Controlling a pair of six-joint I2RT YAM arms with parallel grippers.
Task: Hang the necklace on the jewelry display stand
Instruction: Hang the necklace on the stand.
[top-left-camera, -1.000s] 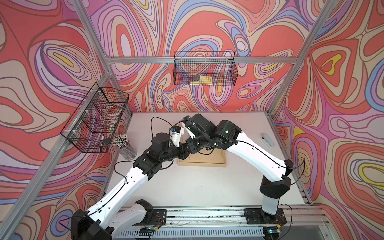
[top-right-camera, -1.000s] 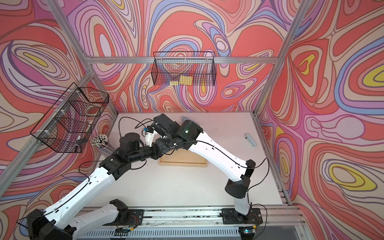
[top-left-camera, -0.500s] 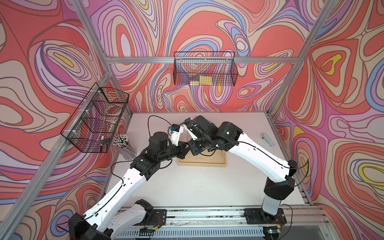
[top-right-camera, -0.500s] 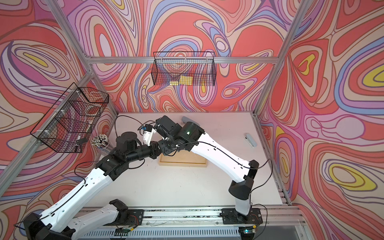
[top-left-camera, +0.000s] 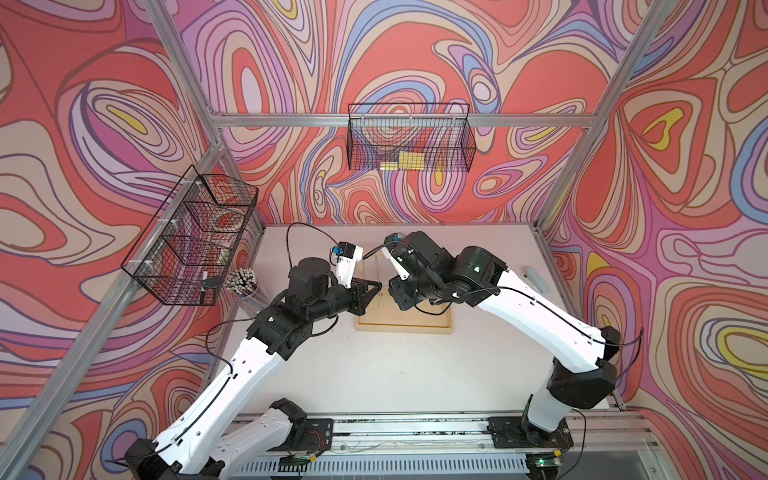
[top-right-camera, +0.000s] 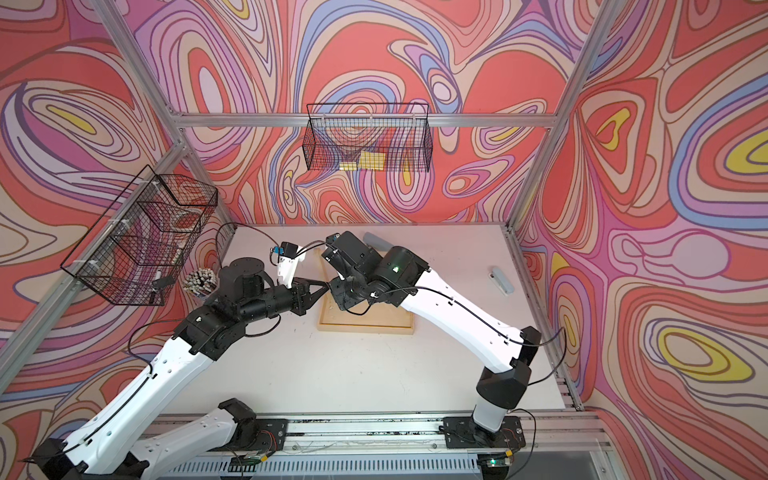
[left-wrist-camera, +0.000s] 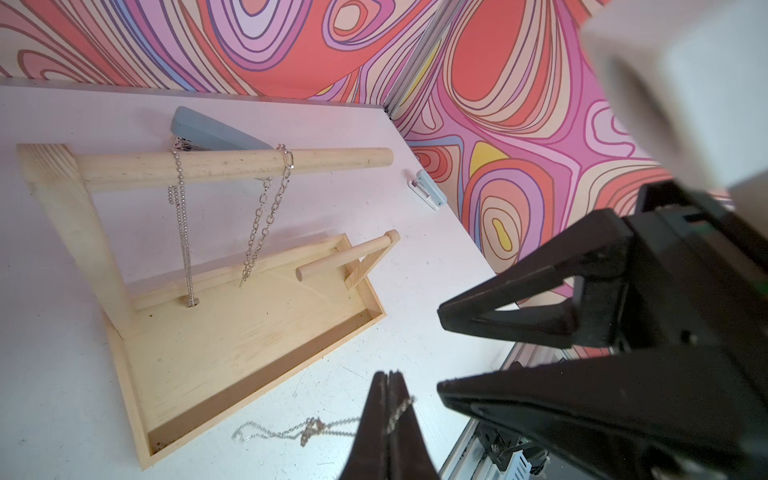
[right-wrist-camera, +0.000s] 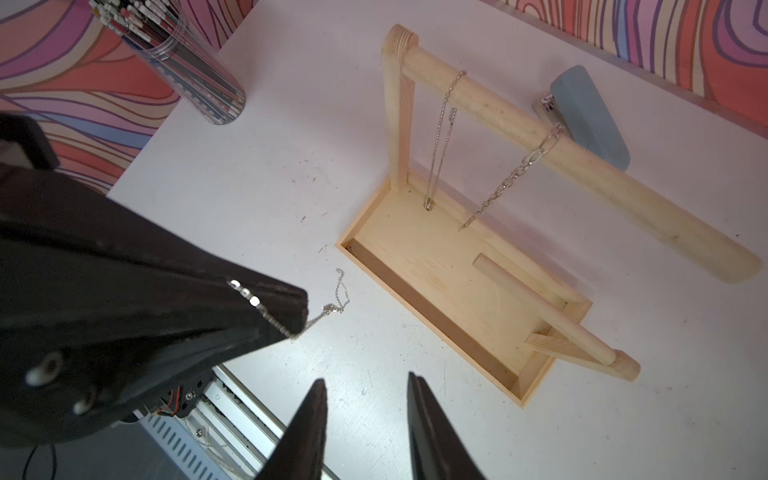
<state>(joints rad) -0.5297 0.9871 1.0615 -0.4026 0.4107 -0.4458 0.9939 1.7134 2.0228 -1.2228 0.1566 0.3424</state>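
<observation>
Left gripper (left-wrist-camera: 388, 380) is clenched tight on a thin silver necklace (left-wrist-camera: 309, 428), its two black fingers pressed together with the chain pinched between them; the right wrist view shows the chain crossing the closed tip and trailing off it, clasp and loose end (right-wrist-camera: 334, 305) seen against the bare table (top-left-camera: 374, 374) just beside a corner of the stand's tray. Whether that loose end touches the tabletop cannot be told. Right gripper (right-wrist-camera: 365, 378) is released, jaws standing apart with nothing between them, close in front of the left gripper's tip. In both top views the two grippers meet over the left end of the jewelry display stand (top-left-camera: 403, 328), which sits toward the back edge of the table, about midway between its left and right edges. On the stand's long bar (right-wrist-camera: 582, 174) two chains already hang: a ball chain (left-wrist-camera: 183, 232) near the upright, reaching down to the tray floor, and a link chain (left-wrist-camera: 266, 220) farther along. The short bar (left-wrist-camera: 340, 259) is bare. A blue stapler (right-wrist-camera: 590, 116) lies behind the stand, a smaller stapler (top-left-camera: 534, 278) near the table's right edge, and a clear cup of pencils (top-left-camera: 243, 282) at the left edge.
</observation>
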